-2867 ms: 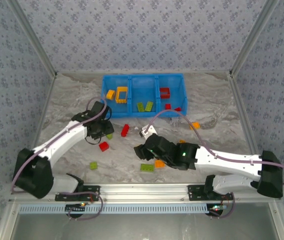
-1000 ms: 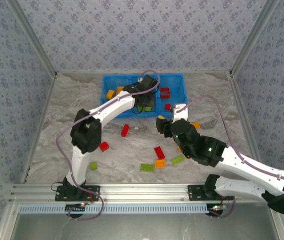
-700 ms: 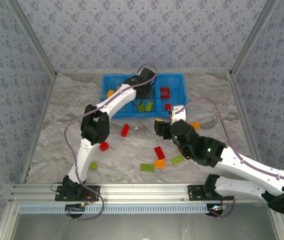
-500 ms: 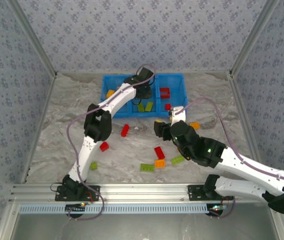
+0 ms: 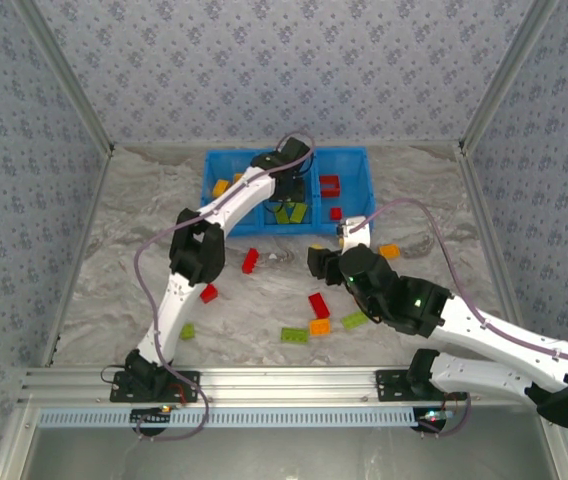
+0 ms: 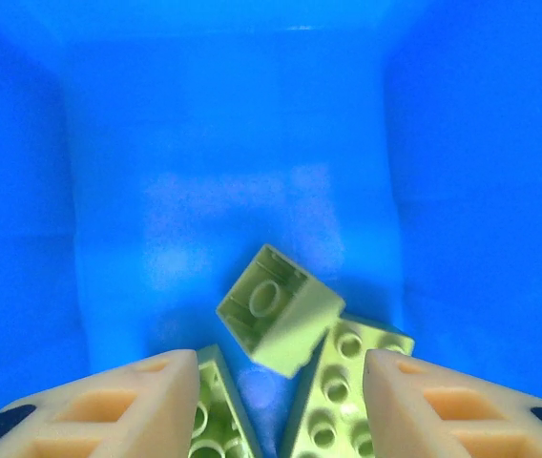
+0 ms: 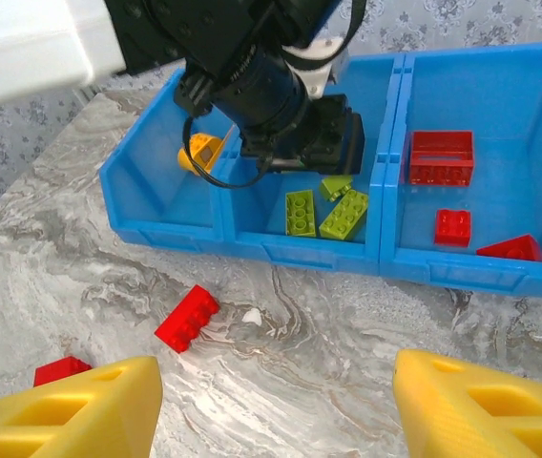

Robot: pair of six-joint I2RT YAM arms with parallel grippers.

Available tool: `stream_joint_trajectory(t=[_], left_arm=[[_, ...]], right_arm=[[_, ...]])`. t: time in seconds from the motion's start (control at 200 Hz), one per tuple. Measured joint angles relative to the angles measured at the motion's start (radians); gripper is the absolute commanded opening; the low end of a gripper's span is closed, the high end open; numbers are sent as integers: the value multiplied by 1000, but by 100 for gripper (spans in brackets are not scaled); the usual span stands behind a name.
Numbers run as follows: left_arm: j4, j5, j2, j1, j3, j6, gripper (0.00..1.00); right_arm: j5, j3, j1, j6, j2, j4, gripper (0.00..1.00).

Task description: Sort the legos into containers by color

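The blue bin (image 5: 349, 153) sits at the middle of the table's (image 5: 124, 230) far edge, its three compartments side by side. The left arm (image 5: 226, 205) stretches across the table and dips into the middle compartment; in the right wrist view its black wrist (image 7: 290, 105) hides the far part of that compartment. The left fingers (image 6: 109, 405) are parted at a moderate width with nothing between them. Just beyond their tips a small lime brick (image 6: 276, 310) lies tilted on a corner, against one of two longer lime bricks (image 6: 343, 391) on the blue floor. The left compartment holds orange-yellow pieces (image 5: 221, 187); the right one holds a red open frame (image 7: 441, 157), a small red square brick (image 7: 453, 226) and a red sloped piece (image 7: 510, 249) against its near wall.

The right fingers (image 7: 486, 405) are spread wide and empty, held above the middle of the table, near the bin's near wall but apart from it. Ahead of them a red long brick (image 7: 187, 318) lies on the marbled surface with a white speck (image 7: 250, 315) just beside it.

Loose legos lie between the bin and the near edge. A red block (image 5: 208, 293) and a lime block (image 5: 186, 331) lie toward the left edge, beside the left arm. A red slanted brick (image 5: 318, 305), an orange block (image 5: 319, 326) and a flat lime brick (image 5: 294, 335) lie near the middle. Another lime piece (image 5: 355, 319) lies just beside the right arm (image 5: 464, 325); an orange piece (image 5: 391, 251) lies near the bin's right near corner.
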Motion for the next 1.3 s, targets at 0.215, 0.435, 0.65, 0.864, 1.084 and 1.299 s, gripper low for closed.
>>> stream_joint_trajectory(t=[0.215, 0.435, 0.65, 0.864, 1.084, 1.299], left_arm=[[18, -102, -390, -46, -245, -30, 57], [48, -219, -1019, -38, -704, -94, 62], [-29, -275, -1450, -32, -1060, -141, 69], [-158, -272, -1785, -32, -1228, -185, 70], [-275, -272, -1891, -32, -1229, -224, 70], [-294, -271, -1882, -32, -1235, -227, 70]], right_arm=[[-137, 0, 23, -80, 132, 24, 70], [-303, 109, 119, -159, 457, 40, 77], [-402, 344, 166, -151, 766, 40, 86], [-444, 618, 166, -112, 1028, -39, 96], [-444, 868, 161, -85, 1252, -175, 93], [-444, 1019, 131, -73, 1373, -269, 78]])
